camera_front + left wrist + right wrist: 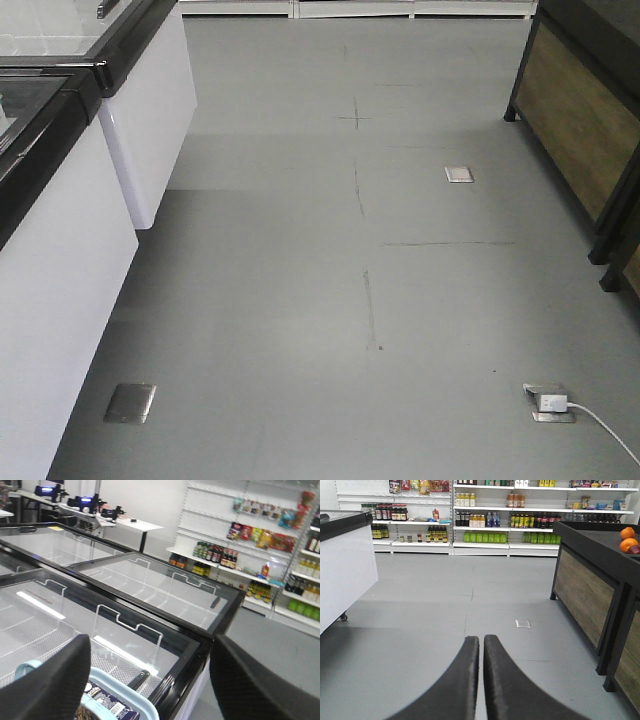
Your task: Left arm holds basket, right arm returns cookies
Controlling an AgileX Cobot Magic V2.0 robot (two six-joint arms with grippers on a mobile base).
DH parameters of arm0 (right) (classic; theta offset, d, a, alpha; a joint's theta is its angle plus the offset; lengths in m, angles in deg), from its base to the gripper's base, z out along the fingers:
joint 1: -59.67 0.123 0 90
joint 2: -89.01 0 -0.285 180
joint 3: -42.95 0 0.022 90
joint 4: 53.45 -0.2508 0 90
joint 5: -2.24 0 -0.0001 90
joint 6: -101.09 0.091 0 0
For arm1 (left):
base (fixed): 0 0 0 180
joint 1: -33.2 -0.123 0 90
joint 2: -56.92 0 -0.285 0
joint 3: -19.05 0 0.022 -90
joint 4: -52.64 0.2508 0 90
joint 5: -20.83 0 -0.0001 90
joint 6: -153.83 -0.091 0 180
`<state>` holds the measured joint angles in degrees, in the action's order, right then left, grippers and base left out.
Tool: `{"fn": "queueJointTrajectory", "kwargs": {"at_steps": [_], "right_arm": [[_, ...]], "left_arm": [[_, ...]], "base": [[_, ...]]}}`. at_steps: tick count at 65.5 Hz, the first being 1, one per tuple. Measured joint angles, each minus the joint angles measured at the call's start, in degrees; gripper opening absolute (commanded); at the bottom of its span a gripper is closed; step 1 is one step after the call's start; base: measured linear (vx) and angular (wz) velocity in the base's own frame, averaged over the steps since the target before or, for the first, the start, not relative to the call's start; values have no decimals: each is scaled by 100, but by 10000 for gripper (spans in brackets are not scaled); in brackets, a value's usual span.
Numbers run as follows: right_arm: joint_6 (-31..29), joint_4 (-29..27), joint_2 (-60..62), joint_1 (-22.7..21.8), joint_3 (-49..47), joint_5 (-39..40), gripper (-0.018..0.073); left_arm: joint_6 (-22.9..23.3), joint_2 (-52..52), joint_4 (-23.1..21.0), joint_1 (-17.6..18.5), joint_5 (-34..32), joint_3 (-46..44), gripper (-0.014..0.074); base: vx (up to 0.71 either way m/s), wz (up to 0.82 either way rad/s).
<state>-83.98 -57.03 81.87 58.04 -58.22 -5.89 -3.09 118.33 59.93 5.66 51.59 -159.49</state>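
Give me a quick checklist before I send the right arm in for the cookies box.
1. Left gripper clamped on basket: not ok, fingers spread wide open.
2. Cookies located: ok, lying in the basket, barcode end showing.
3. Right gripper empty: ok, nothing between its fingers.
4. Right gripper open for the grasp: not ok, shut.
5. Right wrist view on the cookies: not ok, it faces the shelves.
6. Free shelf spot for the box: cannot tell.

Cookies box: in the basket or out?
In. The left wrist view shows the cookies box lying inside the rim of the basket.
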Motion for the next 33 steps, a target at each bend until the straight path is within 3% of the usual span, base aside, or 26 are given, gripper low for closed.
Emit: {"fn": "queueJointTrajectory", "kwargs": {"at_steps": [17, 33], "right_arm": [[0, 0, 0, 0, 0, 0, -3], [0, 0, 0, 0, 0, 0, -3]], "left_arm": [[1919, 0, 0, -727, -460, 559, 481], [3927, 0, 0, -799, -1239, 1547, 469]], "base": [[0, 0], [0, 0]]}}
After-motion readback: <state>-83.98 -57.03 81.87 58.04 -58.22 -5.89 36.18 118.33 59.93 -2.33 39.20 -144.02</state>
